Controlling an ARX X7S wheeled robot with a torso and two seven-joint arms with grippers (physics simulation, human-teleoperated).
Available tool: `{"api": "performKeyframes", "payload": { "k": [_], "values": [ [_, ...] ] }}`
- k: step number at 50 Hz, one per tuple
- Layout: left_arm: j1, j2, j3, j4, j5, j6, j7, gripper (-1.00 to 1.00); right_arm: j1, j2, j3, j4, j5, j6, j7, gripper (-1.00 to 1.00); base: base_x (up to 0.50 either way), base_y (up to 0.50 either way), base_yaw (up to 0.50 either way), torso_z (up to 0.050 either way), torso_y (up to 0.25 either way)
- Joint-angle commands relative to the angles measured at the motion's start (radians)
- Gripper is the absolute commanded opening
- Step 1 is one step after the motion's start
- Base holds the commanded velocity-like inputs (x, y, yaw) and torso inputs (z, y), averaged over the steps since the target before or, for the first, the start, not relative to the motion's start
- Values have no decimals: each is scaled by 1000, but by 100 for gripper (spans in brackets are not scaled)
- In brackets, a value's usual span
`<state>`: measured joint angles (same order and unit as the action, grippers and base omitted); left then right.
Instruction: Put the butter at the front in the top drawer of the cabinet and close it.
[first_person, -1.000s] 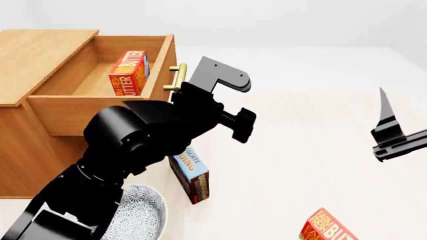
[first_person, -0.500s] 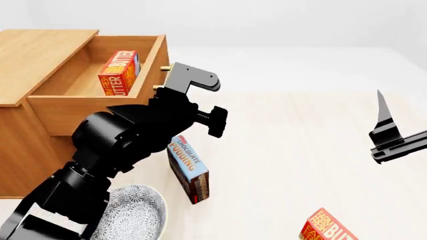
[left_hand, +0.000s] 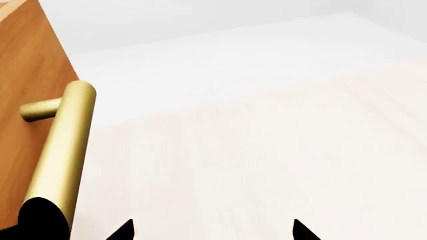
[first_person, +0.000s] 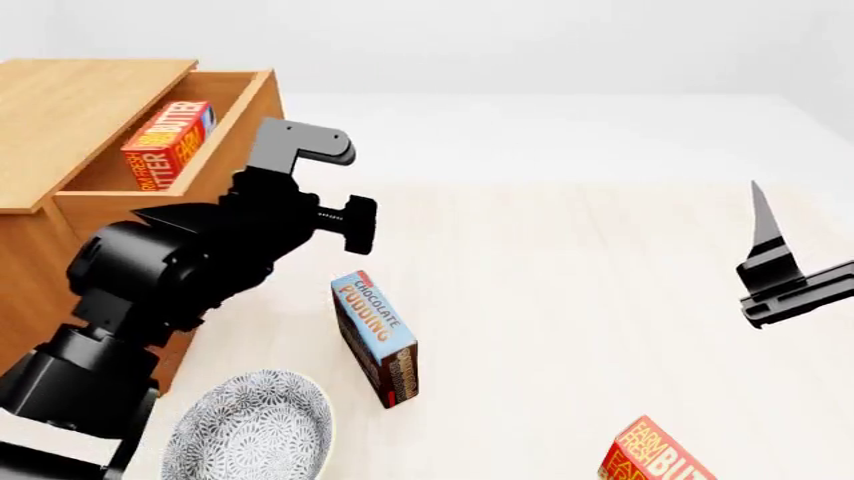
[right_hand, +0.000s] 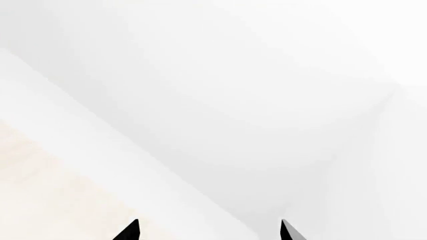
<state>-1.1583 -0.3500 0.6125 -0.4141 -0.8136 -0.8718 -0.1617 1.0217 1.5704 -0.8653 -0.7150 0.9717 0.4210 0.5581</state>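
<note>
A butter carton (first_person: 167, 143) lies inside the top drawer (first_person: 248, 118) of the cabinet (first_person: 74, 100); the drawer stands partly open. My left arm (first_person: 200, 250) is pressed up against the drawer front. In the left wrist view my left gripper (left_hand: 212, 232) is open and empty, right beside the brass handle (left_hand: 63, 150). A second butter carton (first_person: 654, 455) lies at the view's bottom edge. My right gripper (first_person: 767, 240) hovers at the right, open and empty, as the right wrist view (right_hand: 208, 231) shows.
A blue-and-brown Chocolate Pudding box (first_person: 376, 335) stands on the pale floor in front of the cabinet. A patterned bowl (first_person: 254, 435) sits near the cabinet's front corner. The lower drawer is hidden behind my left arm.
The top drawer has slid inward to the left with the butter in it. My left arm has moved left with the drawer front. The right arm has stayed still.
</note>
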Motion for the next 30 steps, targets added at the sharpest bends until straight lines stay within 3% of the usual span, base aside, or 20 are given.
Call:
{"api": "performKeyframes", "payload": {
  "k": [1, 30],
  "values": [
    [-11, -71, -23, -32, 33, 8, -2, 100, 3, 0, 9, -4, 3, 9, -9, 100, 0, 0, 0, 0, 0],
    [-1, -189, -62, -45, 44, 5, -36, 100, -6, -6, 18, -4, -2, 9, -16, 100, 0, 0, 0, 0, 0]
  ]
}}
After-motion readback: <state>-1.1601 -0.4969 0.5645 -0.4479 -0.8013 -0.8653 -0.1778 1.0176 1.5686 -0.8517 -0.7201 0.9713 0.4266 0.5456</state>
